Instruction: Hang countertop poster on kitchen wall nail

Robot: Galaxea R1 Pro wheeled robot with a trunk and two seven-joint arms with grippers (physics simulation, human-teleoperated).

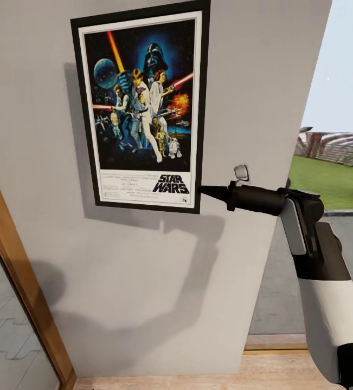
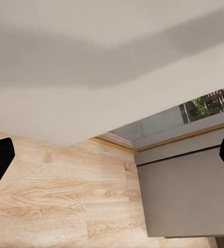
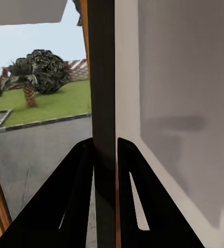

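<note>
Black-framed poster [image 1: 143,105] is being pinched at its lower right edge against the grey wall [image 1: 143,281] by the right gripper [image 1: 204,190]; the left gripper [image 2: 112,155] is being held wide apart.

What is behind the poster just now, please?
The grey wall is behind the poster, which casts a shadow on it. The right gripper pinches the frame's lower right edge. Any nail behind the poster is covered, so hanging cannot be confirmed.

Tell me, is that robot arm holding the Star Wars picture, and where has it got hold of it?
Yes. The right gripper pinches the poster by its black frame, at the lower right edge. The left gripper is open and holds nothing.
</note>
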